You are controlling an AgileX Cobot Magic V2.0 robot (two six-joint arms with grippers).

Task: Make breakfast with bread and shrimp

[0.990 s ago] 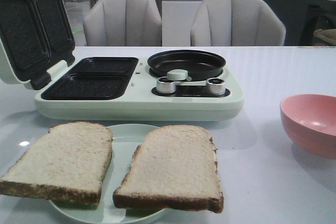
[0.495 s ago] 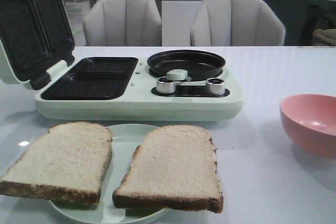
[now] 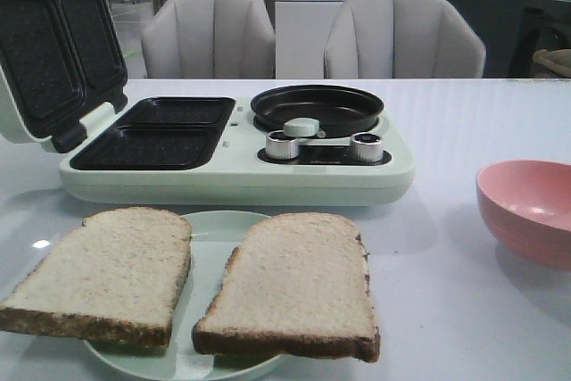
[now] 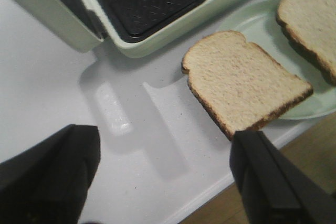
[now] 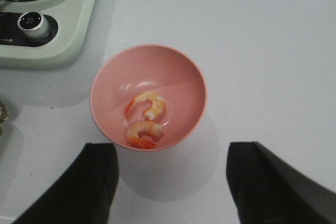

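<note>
Currently, left gripper point(image 4: 163, 174) and right gripper point(image 5: 170, 182) fingers are spread apart, holding nothing; bread point(image 3: 290, 283) and shrimp point(image 5: 147, 104) are unmoved since earlier frames.

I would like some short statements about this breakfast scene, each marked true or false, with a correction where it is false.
1. Two curled pinkish-orange shrimp lie inside the round pink bowl. True.
2. The two square beige bread slices already lie in the dark grill wells. False: both rest on the pale green plate, and the wells of the pale green sandwich maker hold nothing.
3. The sandwich maker's lid stands open. True.
4. The left gripper holds a bread slice. False: its fingers are apart above the white table, holding nothing.
5. The right gripper is open, near the bowl. True.
</note>
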